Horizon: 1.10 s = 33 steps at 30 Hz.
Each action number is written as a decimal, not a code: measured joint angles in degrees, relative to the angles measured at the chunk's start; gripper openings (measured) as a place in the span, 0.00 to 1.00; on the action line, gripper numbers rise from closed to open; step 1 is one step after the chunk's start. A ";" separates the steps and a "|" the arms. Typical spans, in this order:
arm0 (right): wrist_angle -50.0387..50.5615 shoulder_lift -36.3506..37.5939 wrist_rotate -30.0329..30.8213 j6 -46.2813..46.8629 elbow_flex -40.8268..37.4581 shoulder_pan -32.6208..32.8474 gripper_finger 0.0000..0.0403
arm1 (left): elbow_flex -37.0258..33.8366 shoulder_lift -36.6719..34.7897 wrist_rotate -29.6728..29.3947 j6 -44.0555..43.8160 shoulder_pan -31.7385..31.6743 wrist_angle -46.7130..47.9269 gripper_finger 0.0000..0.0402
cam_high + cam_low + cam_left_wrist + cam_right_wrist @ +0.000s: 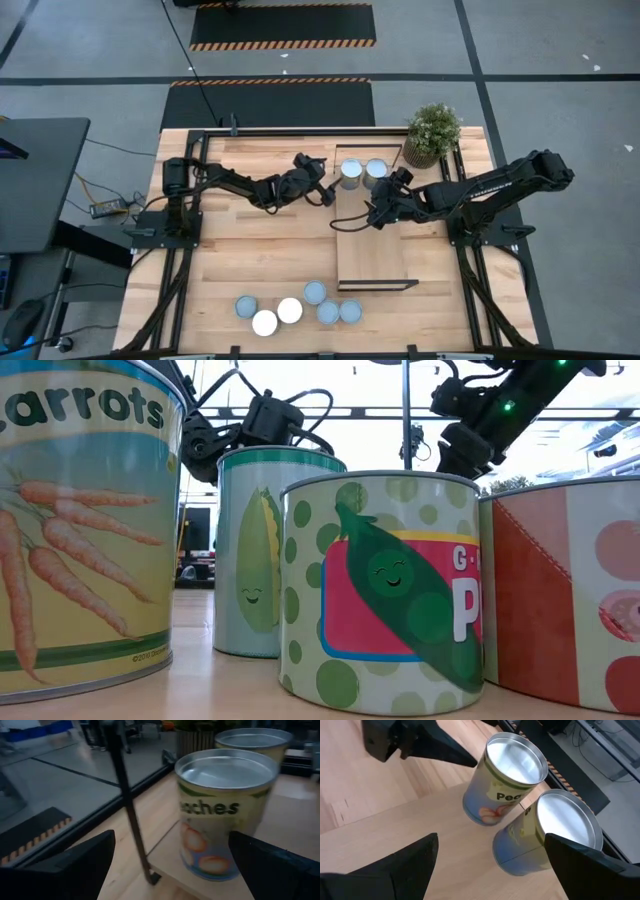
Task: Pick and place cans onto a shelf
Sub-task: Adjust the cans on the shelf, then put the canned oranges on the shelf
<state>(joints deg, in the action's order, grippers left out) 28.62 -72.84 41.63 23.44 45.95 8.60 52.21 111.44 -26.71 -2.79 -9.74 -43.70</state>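
Note:
Two cans stand upright on their bases at the far end of the light-wood shelf (375, 250): a peaches can (350, 172) and a second can (376, 170) beside it. My left gripper (328, 192) is open just left of the peaches can (225, 815), its fingers apart and clear of it. My right gripper (372, 214) is open and empty above the shelf, on the near side of both cans (512, 775) (550, 835). Several more cans (300, 308) stand on the table near its front edge; in the low view they show as carrots (80, 520), corn (265, 550) and peas (385, 590) cans.
A potted green plant (432, 133) stands at the table's far right corner, close to the shelf's far end. The shelf's thin dark metal frame (131, 815) rises beside the peaches can. The near part of the shelf board (372, 270) is bare wood.

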 joint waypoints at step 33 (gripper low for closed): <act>-12.73 6.74 -11.78 -11.39 0.02 3.76 0.93 | -0.13 -21.13 15.97 1.56 15.93 39.38 0.99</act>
<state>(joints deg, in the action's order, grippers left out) 15.89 -66.10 29.85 12.05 45.98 12.36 52.07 90.30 -10.74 -1.23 6.19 -4.32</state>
